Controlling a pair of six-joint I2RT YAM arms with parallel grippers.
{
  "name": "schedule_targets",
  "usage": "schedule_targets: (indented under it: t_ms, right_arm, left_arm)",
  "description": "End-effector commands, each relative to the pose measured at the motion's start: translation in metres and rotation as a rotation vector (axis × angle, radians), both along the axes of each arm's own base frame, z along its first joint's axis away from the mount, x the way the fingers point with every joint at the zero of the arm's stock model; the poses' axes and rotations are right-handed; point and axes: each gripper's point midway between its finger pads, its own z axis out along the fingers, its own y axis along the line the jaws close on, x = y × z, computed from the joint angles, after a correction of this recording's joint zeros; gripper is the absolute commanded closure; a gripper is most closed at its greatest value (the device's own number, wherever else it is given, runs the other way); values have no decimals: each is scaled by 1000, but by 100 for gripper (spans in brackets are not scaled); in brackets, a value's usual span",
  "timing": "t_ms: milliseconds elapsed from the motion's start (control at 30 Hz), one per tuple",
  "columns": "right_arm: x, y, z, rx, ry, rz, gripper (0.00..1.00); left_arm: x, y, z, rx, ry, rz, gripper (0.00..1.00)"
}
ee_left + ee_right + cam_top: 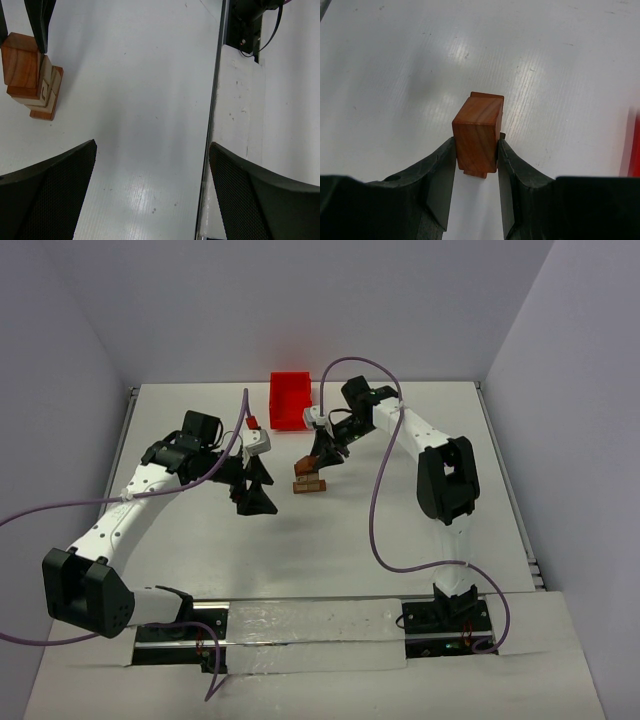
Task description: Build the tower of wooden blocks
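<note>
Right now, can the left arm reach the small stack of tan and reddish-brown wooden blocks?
Probably, from the side: bare table lies between; but the right gripper clamps the top block.

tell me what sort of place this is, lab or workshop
Probably a robot lab test cell: a white table boxed in by plain walls, a left arm and right arm bolted at its near edge, with a red bin and wood block tower.

A small wood block tower (309,483) is seen standing upright near the middle of the table (320,560). Light tan and reddish-brown flat pieces are stacked below. A reddish-brown block (477,130) is set on top, clamped by the right gripper (476,142).
</note>
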Motion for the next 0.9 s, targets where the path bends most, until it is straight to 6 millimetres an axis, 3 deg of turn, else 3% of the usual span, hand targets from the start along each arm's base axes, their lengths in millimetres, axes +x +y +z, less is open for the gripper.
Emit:
schedule_targets:
  t_ms: [0,500,600,700,867]
  right_arm:
    - [6,12,12,42,-31,16,77]
    - [8,14,9,39,-29,13,69]
    - [8,15,9,38,-28,13,60]
    - [8,14,8,36,-24,11,42]
    - [7,14,12,39,-26,9,36]
  left_arm:
    - [8,-6,16,-31,-52,-8,1]
    - [8,-8,16,-29,-49,-12,1]
    - [8,-8,16,-29,-49,-13,1]
    - [8,-8,15,-29,-48,-13,1]
    - [11,-9,17,-28,-46,0,1]
